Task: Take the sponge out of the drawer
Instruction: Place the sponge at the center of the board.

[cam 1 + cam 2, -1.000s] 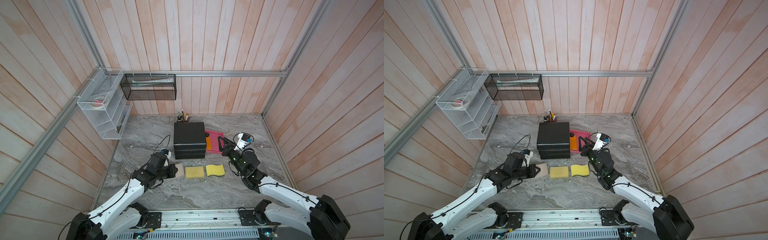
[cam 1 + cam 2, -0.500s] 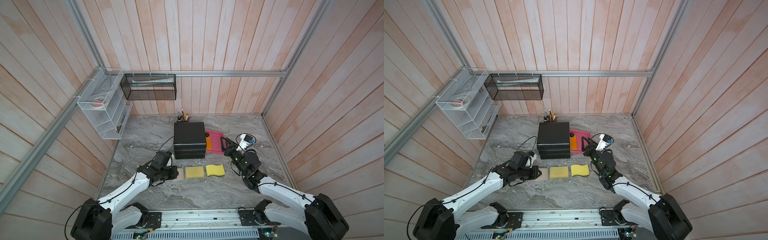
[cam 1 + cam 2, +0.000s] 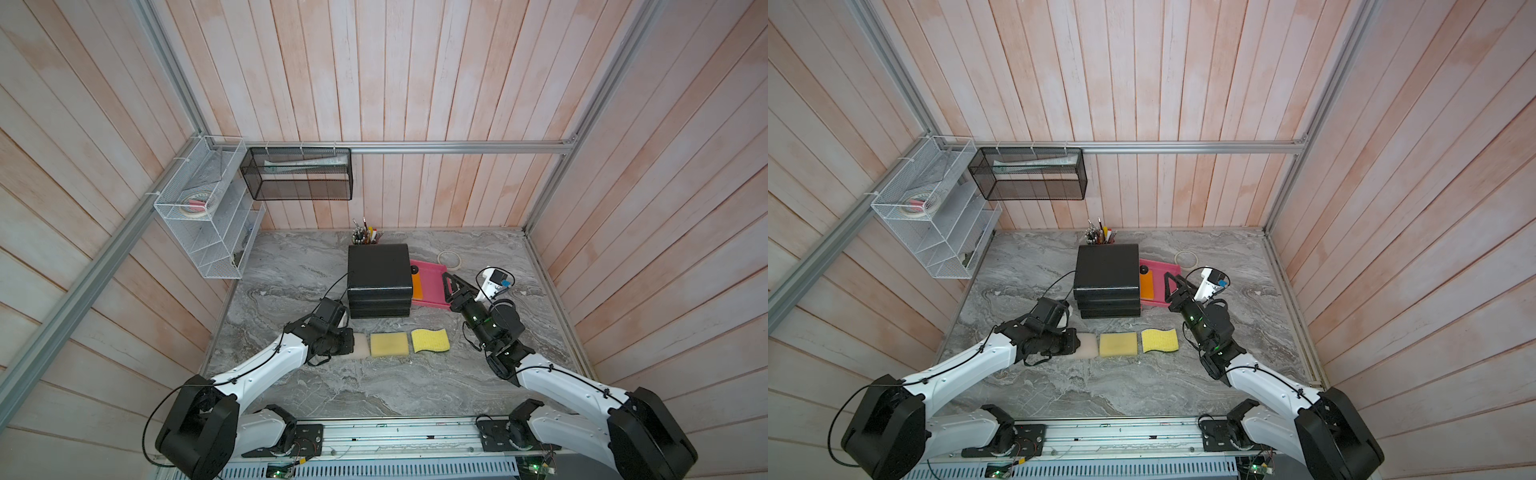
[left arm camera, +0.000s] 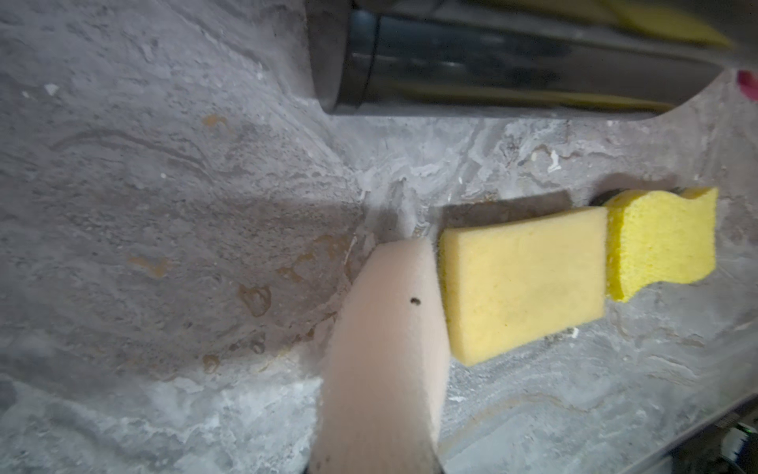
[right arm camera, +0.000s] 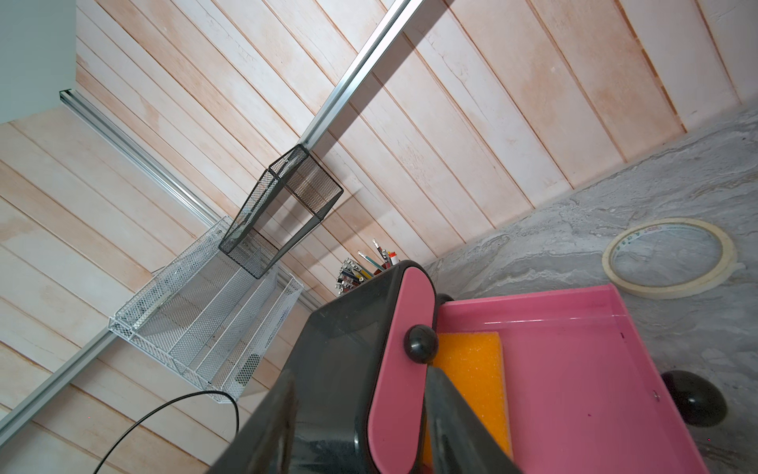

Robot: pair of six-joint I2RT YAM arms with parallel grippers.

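The orange sponge (image 5: 471,369) (image 3: 417,286) lies in the open pink drawer (image 5: 574,295) (image 3: 434,286) on the right side of the black drawer unit (image 3: 378,266) (image 3: 1106,266). My right gripper (image 5: 361,373) (image 3: 448,279) hangs open above the drawer. One finger is over the black unit and the other over the orange sponge, and it holds nothing. My left gripper (image 3: 347,343) (image 4: 375,470) is at the left end of a pale sponge (image 4: 389,349) (image 3: 1089,344) on the table. That sponge fills the gap between its jaws, which are almost hidden.
A square yellow sponge (image 3: 389,344) and a wavy yellow sponge (image 3: 430,340) lie in a row right of the pale one. A tape roll (image 5: 668,258) and a pen cup (image 3: 365,237) stand near the unit. Wire racks (image 3: 208,216) and a mesh basket (image 3: 299,174) hang on the walls.
My left arm has come down and the pale sponge now rests flat beside the square yellow sponge. The right gripper has shifted slightly to the right over the drawer.
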